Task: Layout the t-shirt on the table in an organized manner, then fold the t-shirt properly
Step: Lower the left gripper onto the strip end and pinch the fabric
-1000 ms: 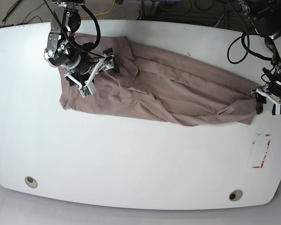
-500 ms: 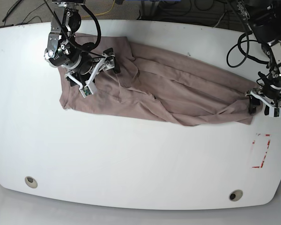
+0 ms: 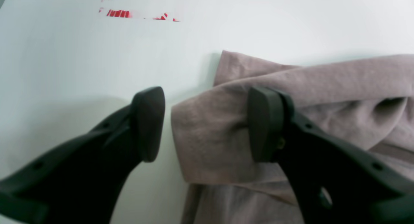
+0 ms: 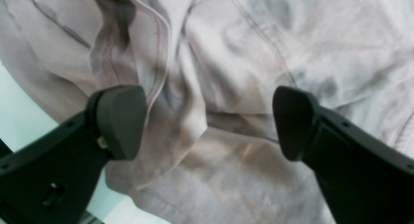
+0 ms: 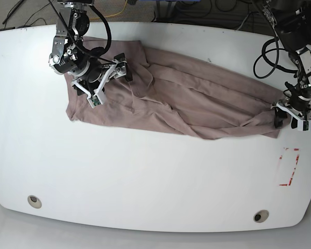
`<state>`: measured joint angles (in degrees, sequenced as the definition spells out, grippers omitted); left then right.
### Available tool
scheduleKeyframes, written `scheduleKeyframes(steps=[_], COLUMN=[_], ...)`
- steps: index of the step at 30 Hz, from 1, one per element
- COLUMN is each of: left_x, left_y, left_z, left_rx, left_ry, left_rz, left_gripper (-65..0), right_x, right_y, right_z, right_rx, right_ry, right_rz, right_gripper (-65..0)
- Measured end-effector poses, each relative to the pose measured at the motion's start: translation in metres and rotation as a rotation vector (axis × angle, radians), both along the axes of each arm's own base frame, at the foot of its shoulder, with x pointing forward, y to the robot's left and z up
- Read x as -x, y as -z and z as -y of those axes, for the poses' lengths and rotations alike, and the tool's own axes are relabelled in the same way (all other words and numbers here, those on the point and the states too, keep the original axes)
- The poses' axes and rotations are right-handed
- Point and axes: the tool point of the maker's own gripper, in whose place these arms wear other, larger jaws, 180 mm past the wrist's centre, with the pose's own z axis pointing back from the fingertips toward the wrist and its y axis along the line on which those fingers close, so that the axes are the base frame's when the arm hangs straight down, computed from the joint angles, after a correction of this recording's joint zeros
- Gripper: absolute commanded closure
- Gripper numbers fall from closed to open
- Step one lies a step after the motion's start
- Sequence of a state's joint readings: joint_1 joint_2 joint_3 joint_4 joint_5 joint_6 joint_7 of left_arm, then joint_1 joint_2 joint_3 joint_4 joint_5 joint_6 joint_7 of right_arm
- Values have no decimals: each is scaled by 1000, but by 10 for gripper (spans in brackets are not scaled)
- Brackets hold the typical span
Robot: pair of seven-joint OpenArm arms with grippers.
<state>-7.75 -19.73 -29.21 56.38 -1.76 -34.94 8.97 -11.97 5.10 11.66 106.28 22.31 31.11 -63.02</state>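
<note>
Fingers of your left gripper [image 3: 203, 123] sit partly apart, straddling a folded corner of the t-shirt [image 5: 186, 101], nothing pinched yet; your right gripper [image 4: 207, 120] hangs wide open above bunched seams at the other end. Shirt lies rumpled, stretched slantwise across the far half of the table [image 5: 145, 181], red tape mark [image 5: 288, 167] near the left gripper. Close on the full corner fold, not one layer, then pull outward low and flat.

front table [image 5: 145, 176]: bare | back: t-shirt [image 5: 197, 101] sprawled | right: red tape mark [image 5: 289, 166]
</note>
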Motion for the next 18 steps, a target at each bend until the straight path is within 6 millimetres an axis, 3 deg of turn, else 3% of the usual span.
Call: scheduleKeyframes(steps=[18], left_x=[9], left_y=[6], left_z=[-4], left_rx=[1], left_ry=[-13], left_rz=[-16], left_gripper=[-380], right_x=[0], right_y=[0], right_z=[0], right_rx=[-1], right_ry=[0], right_rz=[0], right_gripper=[-593])
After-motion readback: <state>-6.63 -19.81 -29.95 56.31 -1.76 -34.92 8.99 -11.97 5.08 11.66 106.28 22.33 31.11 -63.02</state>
